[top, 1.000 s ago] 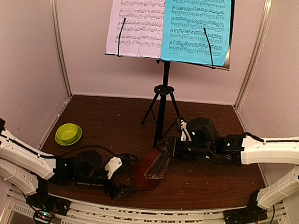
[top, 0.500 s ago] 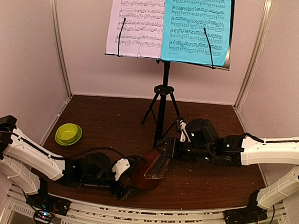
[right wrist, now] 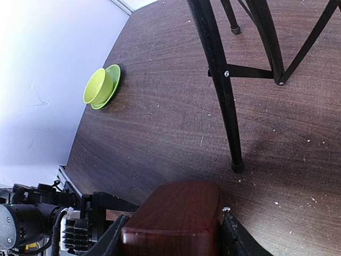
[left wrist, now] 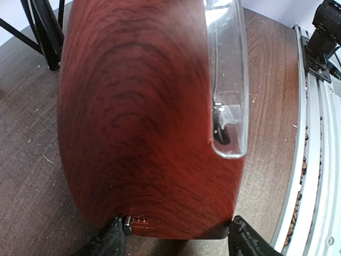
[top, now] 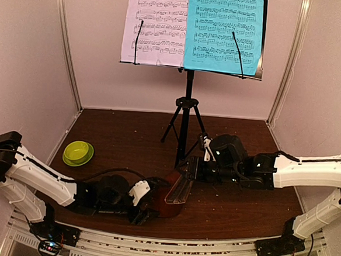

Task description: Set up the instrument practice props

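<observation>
The brown wooden metronome (top: 167, 197) lies tilted on the table, its clear cover (top: 181, 189) facing up, held between both grippers. My left gripper (top: 146, 205) has its fingertips (left wrist: 246, 239) against both sides of the wide base (left wrist: 144, 117). My right gripper (top: 192, 168) is shut on the narrow top end (right wrist: 176, 221). The black music stand (top: 186, 106) rises behind on its tripod. It carries a white music sheet (top: 154, 24) and a cyan one (top: 224, 29) side by side.
A lime-green bowl (top: 78, 152) sits at the left of the table, also in the right wrist view (right wrist: 99, 86). The tripod legs (right wrist: 221, 85) stand just behind the metronome. The metal rail (left wrist: 311, 160) runs along the near edge.
My left gripper has slid right up to the metronome's base and narrowed its jaws onto it. The right arm and the metronome have barely moved.
</observation>
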